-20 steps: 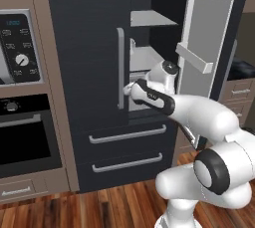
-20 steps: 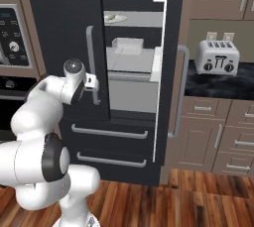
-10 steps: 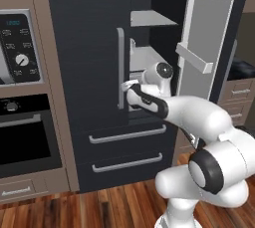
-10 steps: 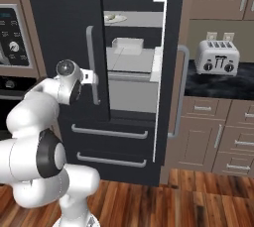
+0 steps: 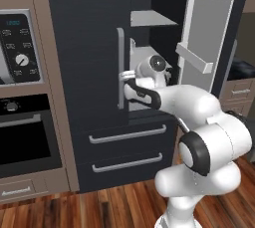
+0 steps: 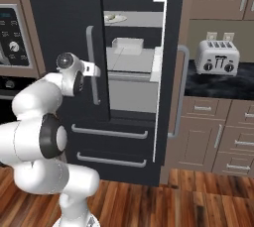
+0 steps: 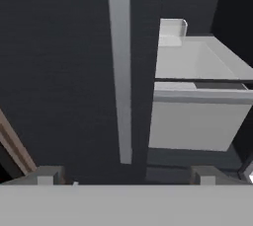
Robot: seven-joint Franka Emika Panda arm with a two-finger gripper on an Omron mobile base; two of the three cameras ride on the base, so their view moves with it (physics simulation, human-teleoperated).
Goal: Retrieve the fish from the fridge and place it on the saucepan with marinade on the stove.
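Note:
The fridge [image 5: 89, 33] stands with its left door shut and its right door [image 5: 209, 38] swung open. A small pale fish [image 6: 115, 18] lies on an upper shelf inside. My gripper [image 5: 126, 76] is open at the left door's long silver handle [image 5: 120, 67], level with its lower half. In the right base view the gripper [image 6: 94, 70] sits right at that handle [image 6: 90, 47]. In the hand view the handle [image 7: 120, 67] runs up between my spread fingertips [image 7: 49, 173], and nothing is held. The saucepan, marinade and stove are out of view.
A white bin [image 6: 128, 46] sits on the middle shelf. Two fridge drawers [image 5: 127, 135] lie below my hand. A wall oven with control panel [image 5: 20, 48] stands left of the fridge. A toaster [image 6: 216, 57] rests on the dark counter to the right, above wooden drawers [image 6: 203, 109].
My hand has crept slightly upward along the left door's handle and the arm has swung a little to the left. The jaws stay open.

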